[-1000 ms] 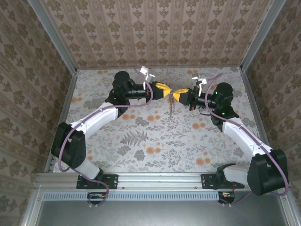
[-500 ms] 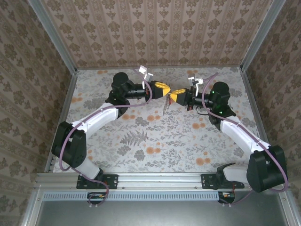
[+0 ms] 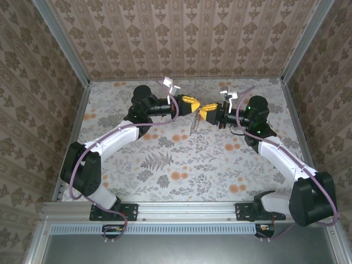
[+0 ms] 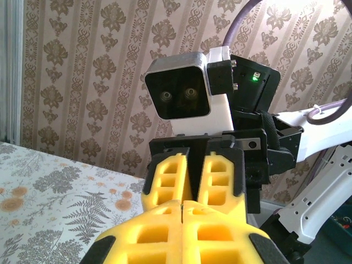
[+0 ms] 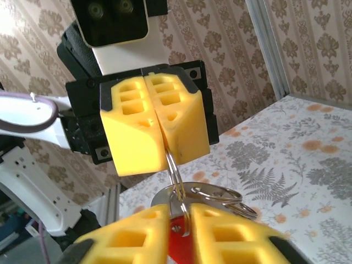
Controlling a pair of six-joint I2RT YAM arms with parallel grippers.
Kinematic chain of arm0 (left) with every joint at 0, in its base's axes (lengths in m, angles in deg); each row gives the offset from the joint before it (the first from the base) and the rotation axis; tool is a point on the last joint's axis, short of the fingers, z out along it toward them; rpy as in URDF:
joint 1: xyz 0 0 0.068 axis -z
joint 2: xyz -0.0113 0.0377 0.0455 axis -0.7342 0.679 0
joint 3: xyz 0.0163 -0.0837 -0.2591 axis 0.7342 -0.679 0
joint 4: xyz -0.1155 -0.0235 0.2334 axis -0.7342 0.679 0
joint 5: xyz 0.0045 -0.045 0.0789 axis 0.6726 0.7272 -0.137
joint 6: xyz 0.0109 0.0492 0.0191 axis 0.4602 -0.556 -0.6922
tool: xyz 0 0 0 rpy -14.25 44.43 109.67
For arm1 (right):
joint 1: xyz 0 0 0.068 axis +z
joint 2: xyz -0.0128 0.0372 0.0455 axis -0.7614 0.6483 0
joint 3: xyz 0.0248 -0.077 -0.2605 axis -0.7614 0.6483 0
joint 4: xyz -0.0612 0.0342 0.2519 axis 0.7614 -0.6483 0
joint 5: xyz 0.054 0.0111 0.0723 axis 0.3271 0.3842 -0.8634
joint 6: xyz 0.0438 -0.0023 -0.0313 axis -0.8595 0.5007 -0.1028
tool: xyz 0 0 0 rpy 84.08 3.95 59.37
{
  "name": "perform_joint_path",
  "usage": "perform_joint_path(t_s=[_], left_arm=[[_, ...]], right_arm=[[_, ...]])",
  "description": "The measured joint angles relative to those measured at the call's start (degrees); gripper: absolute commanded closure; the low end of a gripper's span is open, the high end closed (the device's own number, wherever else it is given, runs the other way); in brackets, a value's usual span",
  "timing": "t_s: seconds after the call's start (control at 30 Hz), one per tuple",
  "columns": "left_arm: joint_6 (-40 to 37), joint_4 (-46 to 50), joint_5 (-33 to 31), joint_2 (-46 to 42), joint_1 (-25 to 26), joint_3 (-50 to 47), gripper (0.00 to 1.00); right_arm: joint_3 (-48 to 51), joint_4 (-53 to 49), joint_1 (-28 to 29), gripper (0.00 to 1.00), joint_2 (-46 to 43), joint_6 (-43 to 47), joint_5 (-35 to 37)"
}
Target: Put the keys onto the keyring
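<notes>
Soft, even light fills the enclosure, and the arms (image 3: 115,137) cast only faint shadows on the table (image 3: 165,181). The right wrist view softens at its nearest fingertips (image 5: 126,235).

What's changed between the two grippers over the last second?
The right gripper edged left toward the left gripper, and the keys dangling beneath swung leftward. No release is clear. Still tip to tip above the table, the left gripper stays shut on the silver ring.

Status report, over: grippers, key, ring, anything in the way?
Left gripper shut on ring. Right gripper around red key, grip unclear. Grippers tip to tip, nothing else between.
</notes>
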Motion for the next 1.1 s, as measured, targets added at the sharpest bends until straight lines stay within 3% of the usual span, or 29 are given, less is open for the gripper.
perform_joint_path(t_s=[0.33,0.63,0.9,0.97,1.1], left_arm=[[-0.22,0.02,-0.76,0.00,0.35,-0.04,1.00],[-0.22,0.02,-0.72,0.00,0.35,-0.04,1.00],[-0.22,0.07,-0.57,0.00,1.05,-0.04,1.00],[-0.24,0.07,-0.52,0.00,1.05,-0.04,1.00],[-0.26,0.09,-0.48,0.00,1.05,-0.04,1.00]], right_arm=[[0.00,-0.79,0.00,0.68,-1.42,-0.07,0.24],[-0.13,-0.83,0.00,0.77,-1.55,-0.13,0.50],[-0.28,-0.81,-0.15,0.77,-1.55,-0.28,0.50],[-0.33,-0.81,-0.15,0.81,-1.55,-0.26,0.50],[-0.50,-0.85,-0.24,0.99,-1.55,-0.26,0.46]])
